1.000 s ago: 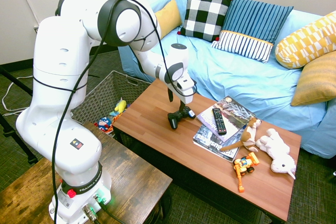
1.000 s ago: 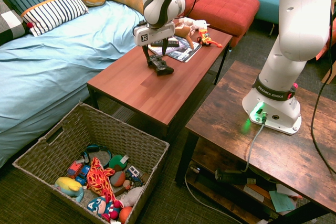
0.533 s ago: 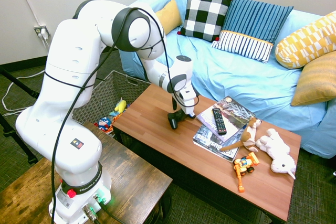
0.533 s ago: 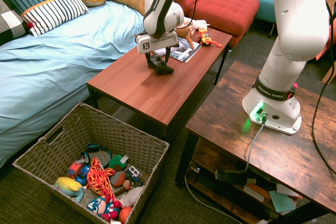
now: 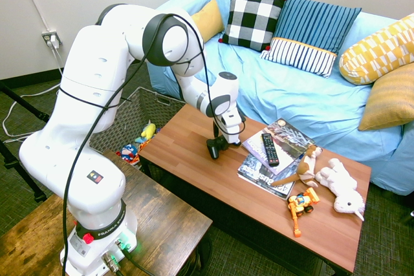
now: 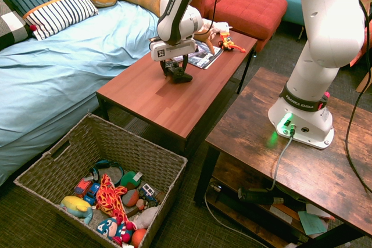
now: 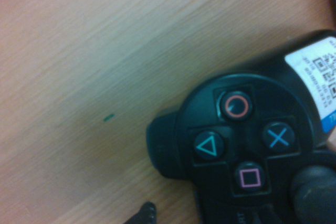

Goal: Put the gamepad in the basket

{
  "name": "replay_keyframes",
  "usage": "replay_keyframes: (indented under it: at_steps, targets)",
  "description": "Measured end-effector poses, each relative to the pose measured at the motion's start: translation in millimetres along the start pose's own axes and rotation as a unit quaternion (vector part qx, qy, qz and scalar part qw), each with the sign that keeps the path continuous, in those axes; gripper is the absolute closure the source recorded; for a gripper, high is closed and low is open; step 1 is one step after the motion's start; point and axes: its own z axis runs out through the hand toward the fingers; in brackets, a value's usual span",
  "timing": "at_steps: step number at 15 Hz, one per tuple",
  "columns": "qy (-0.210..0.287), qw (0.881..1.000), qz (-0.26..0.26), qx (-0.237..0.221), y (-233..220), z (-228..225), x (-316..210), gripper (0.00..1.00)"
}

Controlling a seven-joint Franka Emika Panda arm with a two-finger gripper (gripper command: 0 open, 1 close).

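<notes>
Blue cloth covers the sofa (image 5: 259, 85) across the upper middle of the first exterior frame, with the wooden surface (image 5: 187, 153) running diagonally below it towards the lower right. The gamepad (image 6: 178, 77) lies on that surface, above the centre of the second exterior frame, while the basket (image 6: 125, 143) stands at lower left with toys (image 6: 110, 197) inside.

Several things could go wrong. The tool (image 6: 175, 69) is low over the gamepad, its fingers spread and nothing gripped. If they close off-centre on the rounded, smooth body, it could twist, slide or squirt out sideways. One finger coming down on top of a horn or thumbstick could press or tip it instead of straddling it. A shallow grip might let it drop during the carry, and too low a path could catch the basket's rim. The magazines (image 5: 262, 176) and remote (image 5: 270, 150), right of the gamepad in the first exterior frame, could be nudged by a sideways swing.

The arm (image 5: 87, 95) rises from lower left in that frame, arches across the upper left and bends down, its wrist pointing nearly straight at the surface.
</notes>
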Motion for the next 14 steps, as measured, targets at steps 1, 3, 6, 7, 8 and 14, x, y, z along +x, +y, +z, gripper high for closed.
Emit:
replay_keyframes:
  at_steps: [1, 3, 6, 7, 8, 14]
  targets:
    - [-0.001, 1.000, 0.000, 0.000, 0.4, 2.7, -1.0, 1.00]
    - [-0.006, 1.000, -0.001, 0.002, 1.1, 6.1, -2.0, 1.00]
    - [-0.012, 1.000, -0.002, 0.007, 2.0, 7.0, -2.4, 1.00]
    - [-0.013, 1.000, -0.004, 0.009, 2.2, 7.2, -2.6, 1.00]
    - [-0.013, 1.000, -0.007, 0.010, 2.9, 7.0, -2.6, 1.00]
    - [-0.005, 0.997, -0.063, 0.052, 7.9, -55.3, -48.4, 1.00]
